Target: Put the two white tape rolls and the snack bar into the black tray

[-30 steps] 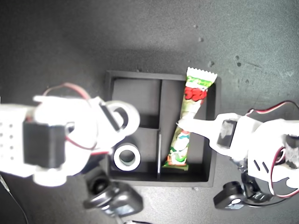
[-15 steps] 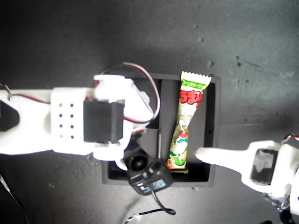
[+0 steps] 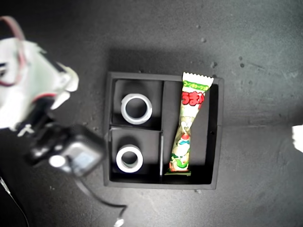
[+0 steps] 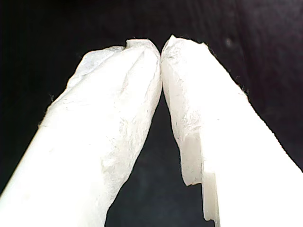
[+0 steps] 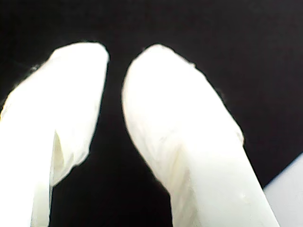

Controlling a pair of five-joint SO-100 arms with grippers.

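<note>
— Jaws first: how do they stand?

— Tips of my first gripper (image 4: 161, 49) are pressed together with nothing between them, only dark ground behind. My second gripper (image 5: 116, 59) has a narrow gap between its tips and holds nothing either.

— Where are the task's things?

— All inside the black tray (image 3: 215, 142), near the middle of the exterior view. One white tape roll (image 3: 136, 109) lies flat in the small square compartment farther up that view; the other tape roll (image 3: 129, 159) lies flat in the small compartment below it. The snack bar (image 3: 188, 127) lies lengthwise in the long compartment on the exterior view's right, its crimped upper end resting over the tray's rim.

— And the arms?

— An arm (image 3: 33, 85) with a black camera unit sits at the exterior view's left, clear of the tray. A white sliver shows at that view's right edge. Which arm is which, I cannot tell.
</note>
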